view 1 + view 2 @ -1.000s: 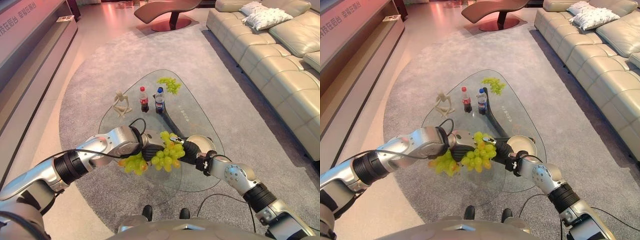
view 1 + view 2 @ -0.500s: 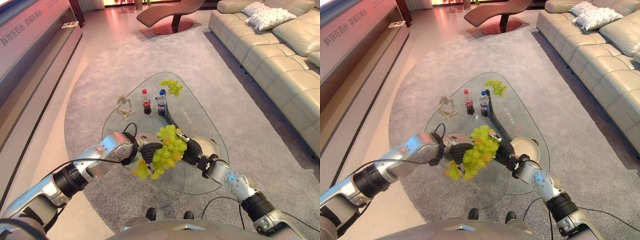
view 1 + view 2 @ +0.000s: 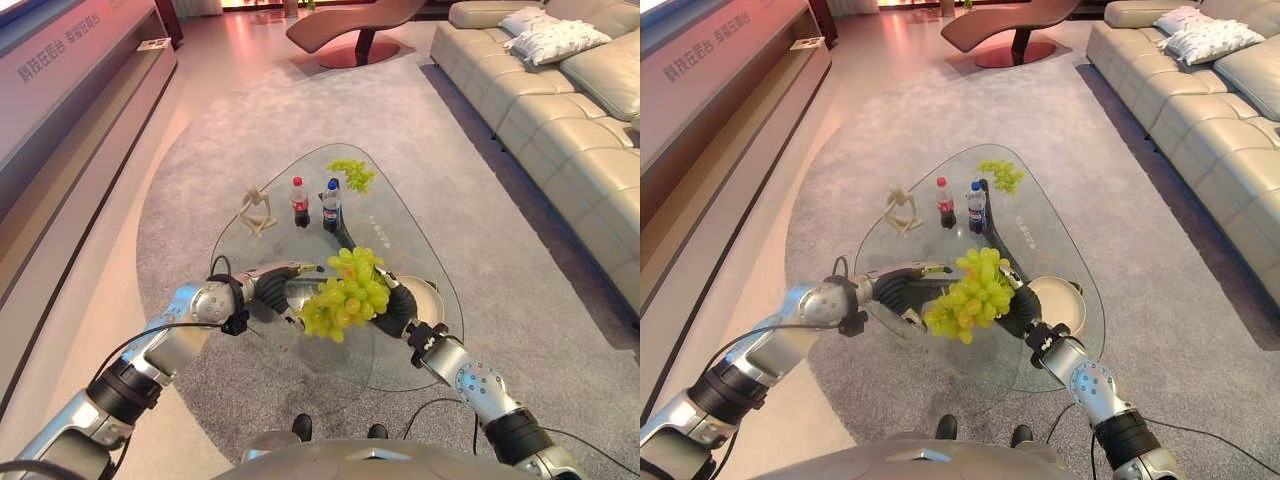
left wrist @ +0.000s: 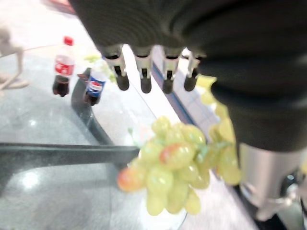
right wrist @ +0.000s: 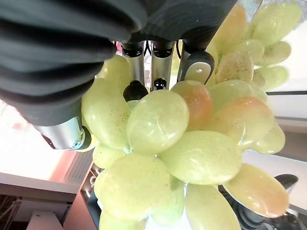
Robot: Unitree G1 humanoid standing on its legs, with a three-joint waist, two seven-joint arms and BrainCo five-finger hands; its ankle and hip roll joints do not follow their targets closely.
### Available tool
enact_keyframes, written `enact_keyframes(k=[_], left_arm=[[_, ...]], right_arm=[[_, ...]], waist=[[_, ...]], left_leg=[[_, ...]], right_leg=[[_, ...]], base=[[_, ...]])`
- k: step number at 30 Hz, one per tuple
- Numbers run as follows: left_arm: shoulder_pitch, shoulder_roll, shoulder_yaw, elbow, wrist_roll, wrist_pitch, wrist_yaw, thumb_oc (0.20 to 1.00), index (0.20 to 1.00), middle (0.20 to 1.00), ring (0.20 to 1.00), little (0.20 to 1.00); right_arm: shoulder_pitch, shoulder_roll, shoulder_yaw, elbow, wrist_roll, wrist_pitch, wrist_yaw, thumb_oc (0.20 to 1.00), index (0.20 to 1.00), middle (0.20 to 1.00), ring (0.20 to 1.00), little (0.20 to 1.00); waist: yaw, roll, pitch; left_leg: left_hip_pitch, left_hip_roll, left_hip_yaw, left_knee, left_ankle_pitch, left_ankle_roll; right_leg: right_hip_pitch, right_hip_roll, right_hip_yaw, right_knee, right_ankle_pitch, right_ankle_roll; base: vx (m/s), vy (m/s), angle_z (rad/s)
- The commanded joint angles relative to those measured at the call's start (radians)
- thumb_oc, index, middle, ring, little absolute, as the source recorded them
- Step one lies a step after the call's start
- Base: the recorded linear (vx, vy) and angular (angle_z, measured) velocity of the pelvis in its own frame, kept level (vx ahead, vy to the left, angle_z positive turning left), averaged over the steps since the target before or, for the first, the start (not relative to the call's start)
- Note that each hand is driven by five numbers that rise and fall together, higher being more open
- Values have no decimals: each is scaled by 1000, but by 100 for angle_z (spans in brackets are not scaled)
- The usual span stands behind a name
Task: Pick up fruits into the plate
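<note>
My right hand [image 3: 393, 310] is shut on a large bunch of green grapes [image 3: 348, 292] and holds it above the glass table [image 3: 300, 250], just left of the cream plate [image 3: 1060, 303]. In the right wrist view its fingers [image 5: 136, 72] curl round the grapes [image 5: 172, 143]. My left hand [image 3: 272, 290] is beside the bunch on its left, open, its fingers [image 4: 144, 72] straight and apart from the grapes [image 4: 172, 167]. A second, smaller bunch of green grapes [image 3: 352, 174] lies at the table's far end.
A cola bottle [image 3: 299, 201] and a blue-labelled bottle [image 3: 331, 205] stand mid-table, with a small wooden figure [image 3: 257, 210] to their left. A beige sofa [image 3: 570, 110] runs along the right and a brown lounge chair [image 3: 355, 20] stands beyond the grey rug.
The left hand has let go of the bunch and opened, drawing off to the left. The right hand has raised the grapes and carried them right, nearer the plate.
</note>
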Motion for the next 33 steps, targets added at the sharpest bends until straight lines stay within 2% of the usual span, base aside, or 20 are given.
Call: enact_keyframes(k=[1, 8, 13, 17, 18, 20, 22, 27, 33], left_arm=[[-11, -21, 67, 21, -116, 2, 78, 1000, 1000, 1000, 1000, 1000], [82, -78, 142, 79, -268, -3, 171, 1000, 1000, 1000, 1000, 1000], [194, -140, 198, 200, -352, -20, 255, 1000, 1000, 1000, 1000, 1000], [241, -154, 217, 291, -405, -38, 308, 1000, 1000, 1000, 1000, 1000], [258, -166, 226, 344, -435, -31, 325, 1000, 1000, 1000, 1000, 1000], [286, -185, 241, 451, -457, -78, 358, 1000, 1000, 1000, 1000, 1000], [288, -206, 250, 523, -480, -94, 386, 1000, 1000, 1000, 1000, 1000], [254, -272, 255, 729, -479, -133, 461, 1000, 1000, 1000, 1000, 1000], [199, -313, 234, 915, -493, -167, 497, 1000, 1000, 1000, 1000, 1000]], right_arm=[[-40, 66, -60, -41, 81, -55, 70, 200, 200, 200, 200, 200], [-10, 82, -98, -42, 88, -82, 86, 200, 200, 200, 200, 200], [20, 99, -142, -33, 79, -122, 102, 200, 200, 200, 200, 200], [24, 92, -174, -27, 85, -140, 105, 200, 200, 200, 200, 200], [27, 91, -187, -16, 81, -156, 114, 200, 200, 200, 200, 200], [31, 83, -215, 0, 78, -163, 133, 200, 200, 200, 200, 200], [27, 81, -225, 13, 71, -180, 140, 200, 200, 200, 200, 200], [-11, 73, -253, 72, 38, -216, 140, 200, 200, 200, 200, 200], [-97, 12, -305, 152, 12, -239, 136, 200, 200, 200, 200, 200]], waist=[[17, -22, 7], [19, -26, 16], [18, -27, 26], [14, -29, 40], [12, -29, 48], [4, -27, 63], [0, -26, 74], [-12, -21, 111], [-35, 3, 198]], left_leg=[[60, 2, 113, 57, -123, 6], [62, 1, 116, 65, -127, 8], [60, 4, 123, 69, -129, 9], [53, 5, 129, 75, -128, 9], [49, 6, 131, 76, -128, 9], [41, 8, 137, 79, -127, 10], [33, 10, 139, 81, -126, 10], [-1, 10, 137, 90, -123, 11], [-58, 9, 120, 98, -110, 11]], right_leg=[[48, -19, -11, 6, -53, 40], [49, -21, -13, 10, -53, 36], [45, -22, -12, 14, -52, 33], [35, -22, -7, 18, -50, 31], [29, -22, -6, 20, -48, 29], [15, -22, -2, 27, -47, 29], [2, -23, 2, 36, -48, 28], [-45, -21, 16, 67, -55, 25], [-122, -11, 32, 117, -64, 11]], base=[[0, 0, 0], [38, 9, 0], [40, 5, 0], [28, 3, 0], [0, 0, 0], [0, 0, 0], [0, 0, 0], [-12, -8, -1], [-82, -31, 4]])
